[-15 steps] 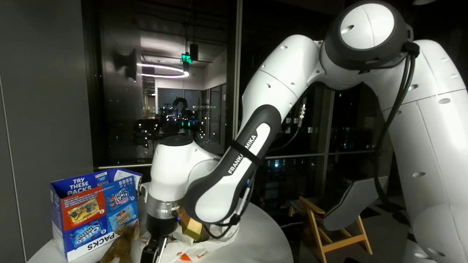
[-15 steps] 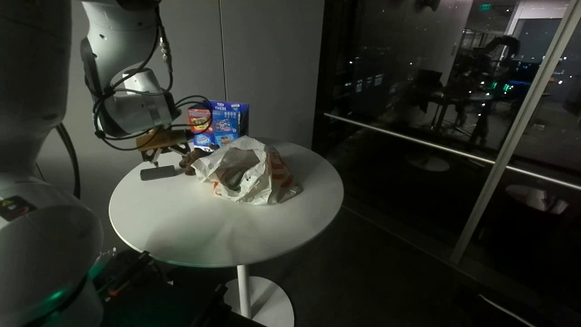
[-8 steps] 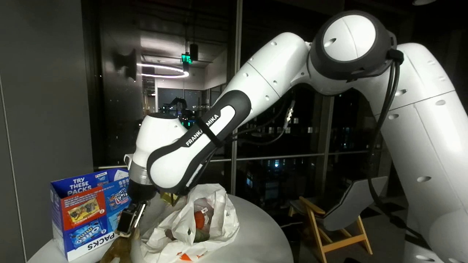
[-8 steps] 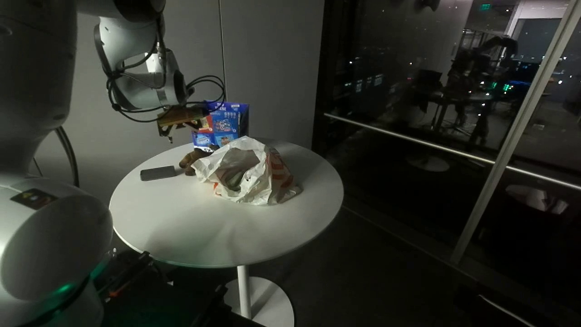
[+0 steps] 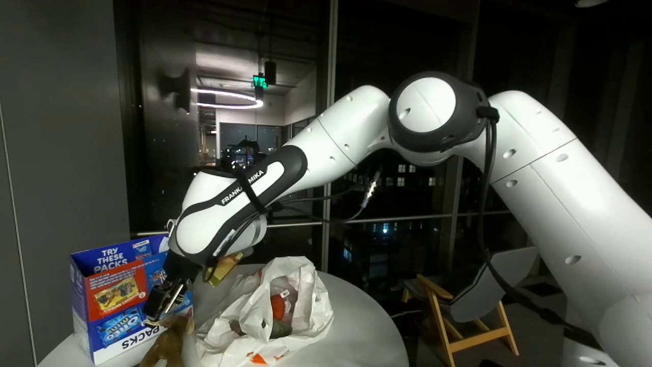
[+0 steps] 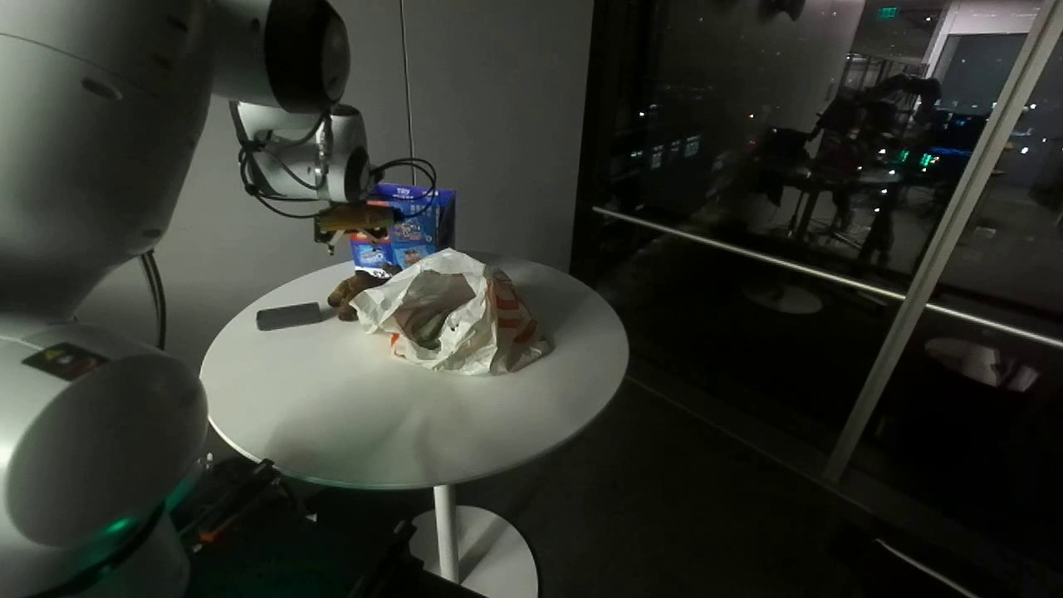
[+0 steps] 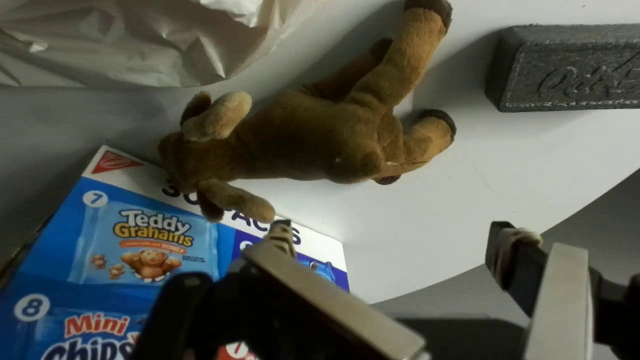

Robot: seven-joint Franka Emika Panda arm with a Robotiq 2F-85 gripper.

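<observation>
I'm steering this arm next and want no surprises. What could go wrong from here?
The open gripper might knock the snack box: in the wrist view, one finger overlaps it. The plush toy lies close to that box, so pushing one may shift the other. The plastic bag lies close to the toy too and could snag if the gripper strays that way.

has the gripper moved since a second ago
Yes: in an exterior view, the gripper has moved up and rightward in the picture, away from the gray block and toward the snack box.
</observation>
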